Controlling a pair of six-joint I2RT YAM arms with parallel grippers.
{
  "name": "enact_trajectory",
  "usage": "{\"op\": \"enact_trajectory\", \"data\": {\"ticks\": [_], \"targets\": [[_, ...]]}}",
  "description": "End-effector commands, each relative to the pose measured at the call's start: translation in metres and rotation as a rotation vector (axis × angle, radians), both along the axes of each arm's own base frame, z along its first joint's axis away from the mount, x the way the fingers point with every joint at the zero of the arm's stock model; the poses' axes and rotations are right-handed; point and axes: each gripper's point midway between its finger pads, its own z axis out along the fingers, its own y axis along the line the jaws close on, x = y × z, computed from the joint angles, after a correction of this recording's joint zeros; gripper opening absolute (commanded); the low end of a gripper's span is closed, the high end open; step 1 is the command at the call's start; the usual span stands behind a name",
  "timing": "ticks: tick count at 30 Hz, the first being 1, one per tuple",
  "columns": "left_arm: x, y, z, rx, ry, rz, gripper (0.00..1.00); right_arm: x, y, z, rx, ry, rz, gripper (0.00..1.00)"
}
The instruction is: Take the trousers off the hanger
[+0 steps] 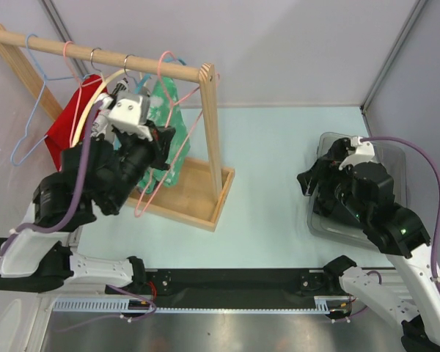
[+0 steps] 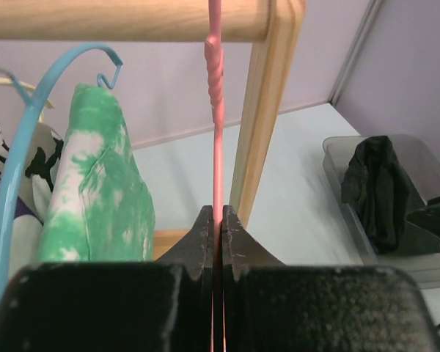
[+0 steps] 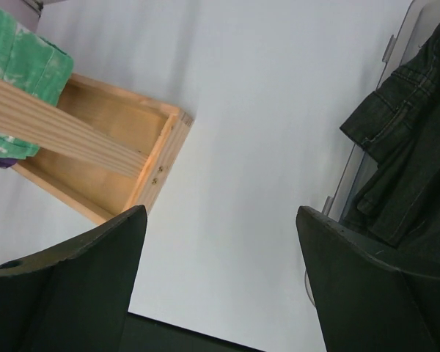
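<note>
The dark trousers (image 2: 378, 191) lie bunched in a grey bin (image 2: 425, 264) at the right, off any hanger; the right wrist view shows them (image 3: 411, 132) spilling over the bin rim (image 3: 352, 172). A pink wire hanger (image 2: 215, 147) hangs bare from the wooden rod (image 2: 132, 18). My left gripper (image 2: 214, 220) is shut on its wire below the twisted neck; from above it (image 1: 165, 136) sits under the rod. My right gripper (image 3: 220, 213) stands open with nothing between its fingers, beside the bin (image 1: 396, 158) and just left of the trousers (image 1: 330, 213).
A wooden rack (image 1: 209, 132) with a tray base (image 3: 110, 139) stands at the left. Green tie-dye clothing (image 2: 95, 191) hangs on a blue hanger (image 2: 15, 161) beside the pink one. A red garment (image 1: 66, 128) and other wire hangers (image 1: 37, 81) hang further left.
</note>
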Motion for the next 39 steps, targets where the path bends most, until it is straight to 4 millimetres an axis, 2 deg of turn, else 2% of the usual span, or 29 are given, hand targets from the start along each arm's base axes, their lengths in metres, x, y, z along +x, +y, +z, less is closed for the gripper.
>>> {"op": "enact_trajectory", "data": {"ticks": [1, 7, 14, 22, 28, 35, 39], "targets": [[0.009, -0.013, 0.015, 0.012, -0.036, -0.021, 0.0, -0.003, 0.002, 0.016, 0.025, -0.044, 0.018, 0.88], [0.02, -0.032, 0.0, 0.044, -0.002, -0.037, 0.0, -0.004, 0.0, 0.013, 0.012, -0.034, 0.016, 0.89], [0.028, -0.035, -0.012, 0.031, 0.042, -0.022, 0.0, -0.003, 0.0, 0.013, 0.007, -0.036, 0.015, 0.89], [0.038, -0.03, -0.008, -0.026, 0.057, 0.002, 0.0, -0.003, -0.002, 0.009, -0.005, -0.029, 0.008, 0.89], [0.044, -0.044, -0.032, 0.001, 0.12, -0.031, 0.0, -0.002, -0.005, 0.006, -0.021, -0.026, -0.004, 0.89], [0.042, -0.046, -0.056, 0.015, 0.167, -0.041, 0.0, -0.001, -0.006, -0.002, -0.032, -0.015, -0.008, 0.89], [0.038, -0.045, -0.061, 0.005, 0.181, -0.054, 0.0, -0.001, -0.005, -0.004, -0.032, -0.01, -0.005, 0.89]]}}
